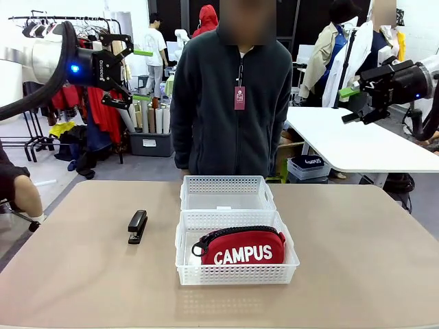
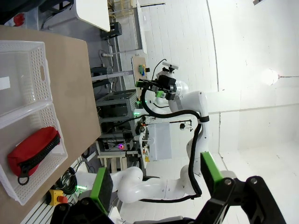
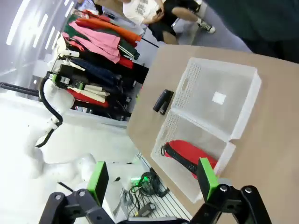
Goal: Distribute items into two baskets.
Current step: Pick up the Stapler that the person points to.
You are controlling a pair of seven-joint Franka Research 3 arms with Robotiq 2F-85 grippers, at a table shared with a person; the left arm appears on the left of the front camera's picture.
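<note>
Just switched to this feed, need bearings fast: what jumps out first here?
The red CAMPUS pouch lies in the near basket at the middle of the table; the far basket right behind it holds only its label. A black stapler lies on the table to the robot's left of them. The left gripper and right gripper hang open, high at either side, and a person stands at the far edge.

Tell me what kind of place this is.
Probably a shared lab or workshop: a rack of hanging clothes, a bin of rolls and a white worktable stand behind the tan table.
</note>
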